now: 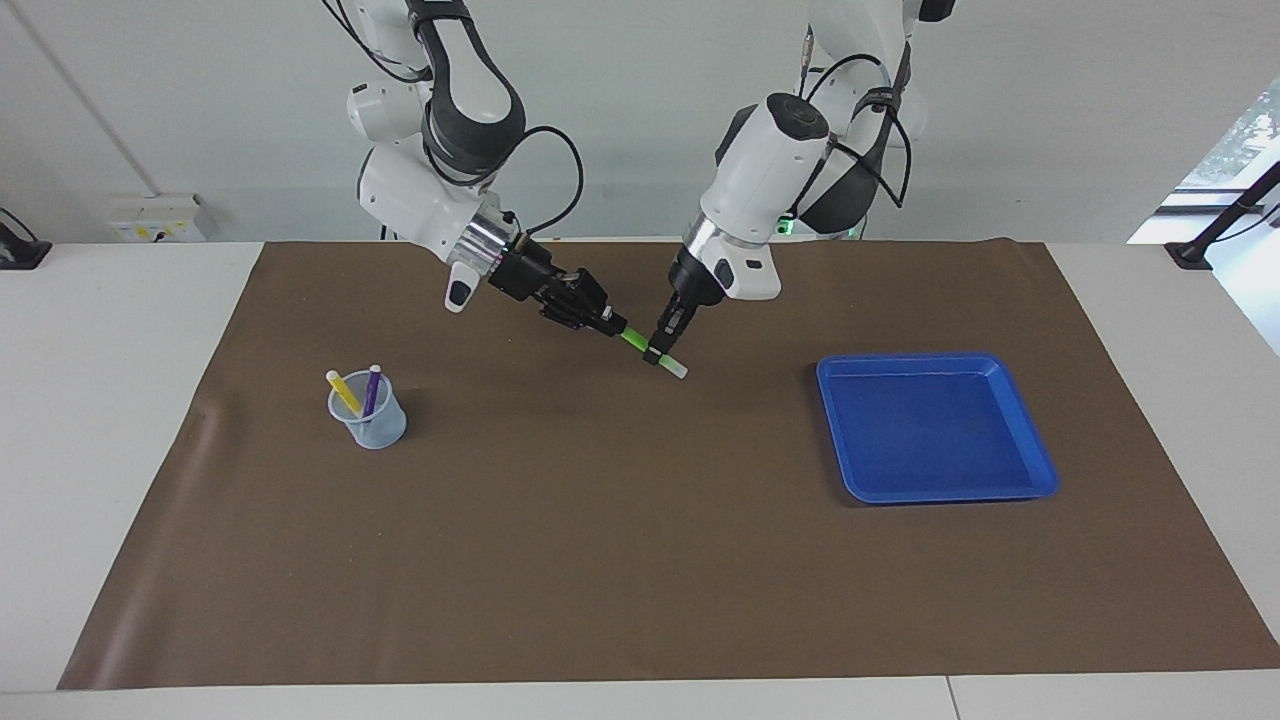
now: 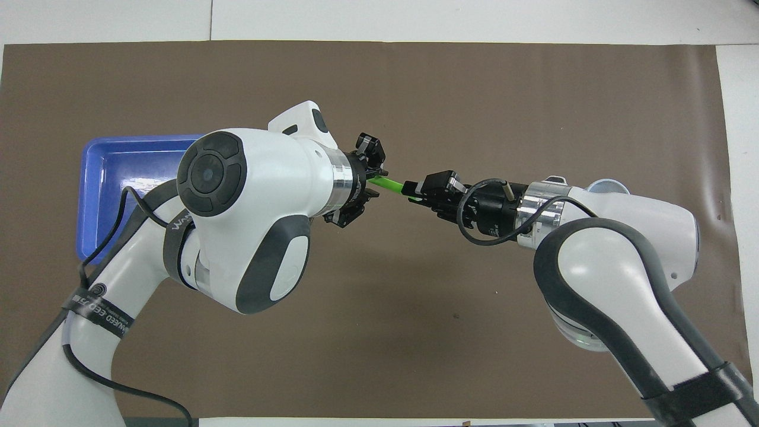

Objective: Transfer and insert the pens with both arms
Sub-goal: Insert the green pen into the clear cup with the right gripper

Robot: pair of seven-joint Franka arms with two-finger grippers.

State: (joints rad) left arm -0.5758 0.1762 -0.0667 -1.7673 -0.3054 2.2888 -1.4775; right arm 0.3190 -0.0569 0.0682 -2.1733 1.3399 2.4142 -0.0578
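The green pen [image 1: 633,340] [image 2: 391,184] hangs slanted over the middle of the brown mat, between both grippers. My right gripper [image 1: 612,326] [image 2: 413,191] is shut on its upper end. My left gripper [image 1: 658,352] [image 2: 375,178] comes down from above and sits around the pen close to its pale cap end, which sticks out below. The frames do not show how firmly it grips. The yellow pen [image 1: 343,392] and the purple pen [image 1: 372,388] stand in a clear cup [image 1: 368,428] toward the right arm's end of the table.
A blue tray [image 1: 935,358] [image 2: 89,196] with nothing in it lies on the mat toward the left arm's end. The brown mat [image 1: 600,560] covers most of the white table. In the overhead view the right arm hides most of the cup [image 2: 608,185].
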